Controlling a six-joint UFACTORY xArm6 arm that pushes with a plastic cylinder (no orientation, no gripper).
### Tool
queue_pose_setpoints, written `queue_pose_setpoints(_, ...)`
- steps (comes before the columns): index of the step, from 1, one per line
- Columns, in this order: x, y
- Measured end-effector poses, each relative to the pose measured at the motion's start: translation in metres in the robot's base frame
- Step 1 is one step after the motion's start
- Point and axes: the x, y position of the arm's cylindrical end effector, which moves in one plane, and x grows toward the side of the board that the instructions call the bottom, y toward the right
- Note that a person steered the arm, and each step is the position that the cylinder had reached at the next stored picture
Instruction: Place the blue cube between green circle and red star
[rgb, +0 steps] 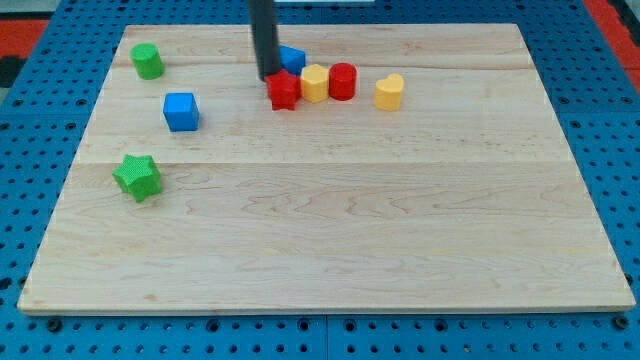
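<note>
One blue cube (181, 111) in open board, my tip (269, 78) touching red star (284, 91), no pincer visible.

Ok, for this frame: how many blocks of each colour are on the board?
Green: 2, a cylinder and a star
Blue: 2, a cube and one behind my tip
Red: 2, star, cylinder
Yellow: 2
Total: 8
</note>
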Motion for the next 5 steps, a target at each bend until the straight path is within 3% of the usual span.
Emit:
queue_pose_setpoints(2,0.099,-0.028)
queue_pose_setpoints(4,0.086,-0.139)
queue_pose_setpoints(5,0.042,-0.147)
